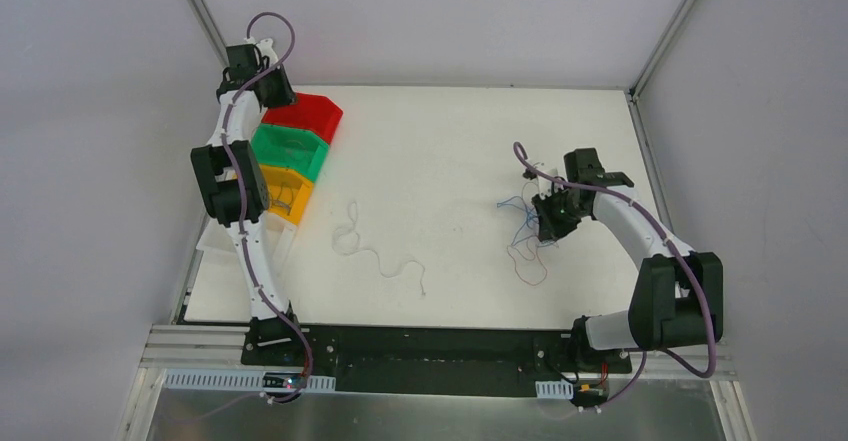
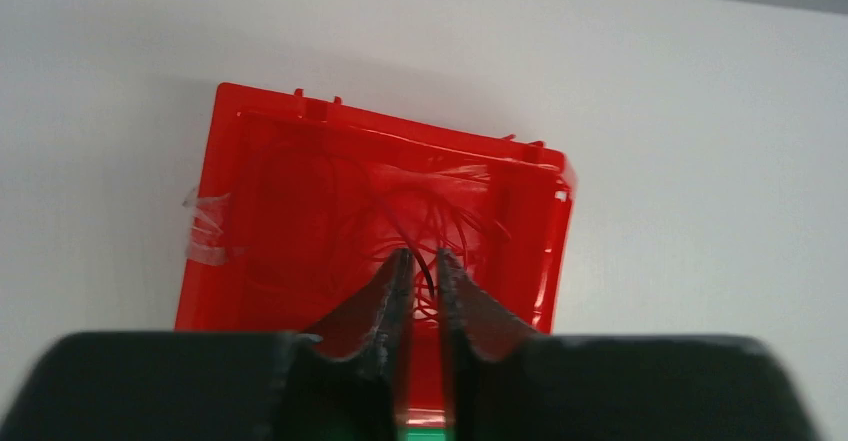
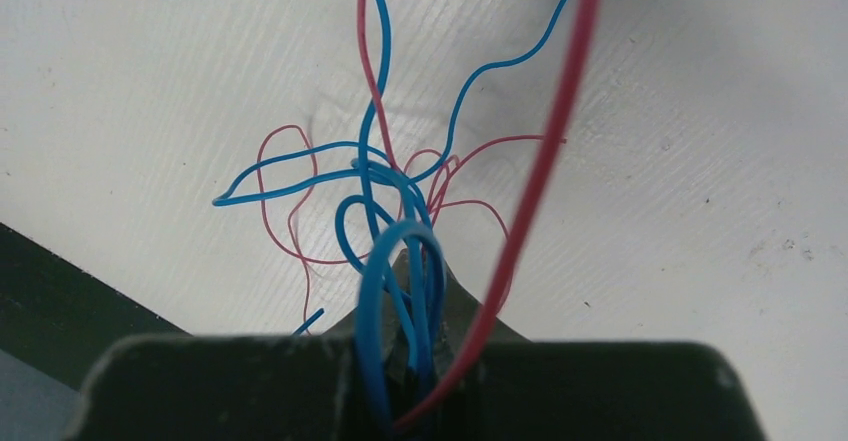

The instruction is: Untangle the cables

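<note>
Surface [image 1: 450,131]: lying white under pale grey walls [image 1: 430,11], carrying four bins along the left side and thin wire across the middle and right.
Bins: standing in a touching row, red bin [image 1: 310,113] farthest, then green bin [image 1: 292,146], yellow bin [image 1: 283,193], and white bin nearest.
Cables: sitting in four places. A blue-and-red tangle [image 3: 385,173] at the right, a white strand [image 1: 372,252] lying alone mid-surface, red strands [image 2: 440,211] curling inside the red bin, and some cable in the yellow bin.
Left pincer [image 2: 421,266]: hovering above the red bin, jaws standing a narrow slit apart. One fine strand is crossing the slit, looking too thin to be pinched, so probably gripping nothing.
Right pincer [image 3: 420,301]: clamping on blue loops of the tangle, with a red strand running close past the fingers and the rest trailing down to the surface.
Step in hand: seemingly sorting by colour, working the blue and red apart at the right and binning red at the left.
Next move: likely calling for a slow lift or pull, plus a second grip on the red wire, since the two colours are crossing several times.
Handling: looking hair-thin and springy, keeping kinks and curls, probably snagging instead of sliding free.
</note>
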`<state>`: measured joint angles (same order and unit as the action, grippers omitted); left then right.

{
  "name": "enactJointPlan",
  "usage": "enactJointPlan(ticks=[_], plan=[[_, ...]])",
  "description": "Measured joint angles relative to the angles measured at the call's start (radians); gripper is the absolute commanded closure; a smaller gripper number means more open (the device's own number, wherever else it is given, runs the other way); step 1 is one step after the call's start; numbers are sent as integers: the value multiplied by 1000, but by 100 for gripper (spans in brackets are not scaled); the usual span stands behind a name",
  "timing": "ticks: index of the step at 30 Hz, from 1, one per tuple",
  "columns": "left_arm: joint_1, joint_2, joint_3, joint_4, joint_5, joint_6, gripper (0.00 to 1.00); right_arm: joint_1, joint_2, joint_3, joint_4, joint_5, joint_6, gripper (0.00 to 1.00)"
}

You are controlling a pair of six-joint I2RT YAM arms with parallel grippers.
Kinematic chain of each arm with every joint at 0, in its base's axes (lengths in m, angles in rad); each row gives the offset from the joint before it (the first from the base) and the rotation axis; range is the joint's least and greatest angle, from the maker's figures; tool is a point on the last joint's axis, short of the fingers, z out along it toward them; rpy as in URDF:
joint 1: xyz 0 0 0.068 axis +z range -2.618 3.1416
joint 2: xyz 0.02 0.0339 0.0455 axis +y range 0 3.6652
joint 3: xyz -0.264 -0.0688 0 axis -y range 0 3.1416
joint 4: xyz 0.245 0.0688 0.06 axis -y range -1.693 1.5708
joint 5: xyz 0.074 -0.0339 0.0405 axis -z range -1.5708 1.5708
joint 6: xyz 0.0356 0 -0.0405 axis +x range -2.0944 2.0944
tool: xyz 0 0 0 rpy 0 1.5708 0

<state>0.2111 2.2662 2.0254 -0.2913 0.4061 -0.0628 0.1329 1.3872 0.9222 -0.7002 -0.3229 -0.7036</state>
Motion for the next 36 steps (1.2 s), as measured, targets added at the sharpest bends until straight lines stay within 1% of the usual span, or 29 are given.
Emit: enactJointPlan(ticks=[1,3,6,10,11,12,13,14,17,19,22,24,27,28,30,32,36], plan=[[0,13,11,-7,-5,5,68,0,0,3,-7,0,5,100],[0,34,39,-29,-17,14,54,0,0,13,-18,-3,12,100],[0,31,59,-66,-13,19,40,0,0,42,-24,-26,28,100],[0,-24,61,-101,14,16,27,3,0,97,-23,-80,60,100],[0,-48,61,-113,30,15,21,5,0,113,-21,-97,73,100],[0,-78,60,-121,49,16,14,8,0,130,-21,-115,86,100],[0,-113,58,-126,71,15,3,10,1,146,-19,-132,100,100],[0,-154,53,-129,105,11,1,14,3,164,-16,-153,118,100],[-3,-293,1,-130,232,-8,1,31,15,222,3,-231,174,100],[-18,-402,-60,-128,332,-16,1,41,24,250,11,-288,202,100],[-102,-562,-188,-109,460,-25,1,58,36,282,6,-370,227,100],[-203,-637,-283,-98,521,-25,1,73,41,299,2,-420,244,100],[-381,-696,-433,-86,562,-24,1,96,41,314,-5,-478,266,100],[-421,-699,-476,-85,565,-22,1,105,41,318,-8,-498,271,100],[-526,-699,-529,-80,562,-20,1,119,41,322,-18,-527,273,100],[-595,-699,-575,-80,557,-7,1,136,41,326,-38,-550,268,100],[-676,-698,-583,-48,540,34,2,177,34,329,-79,-577,253,100]])
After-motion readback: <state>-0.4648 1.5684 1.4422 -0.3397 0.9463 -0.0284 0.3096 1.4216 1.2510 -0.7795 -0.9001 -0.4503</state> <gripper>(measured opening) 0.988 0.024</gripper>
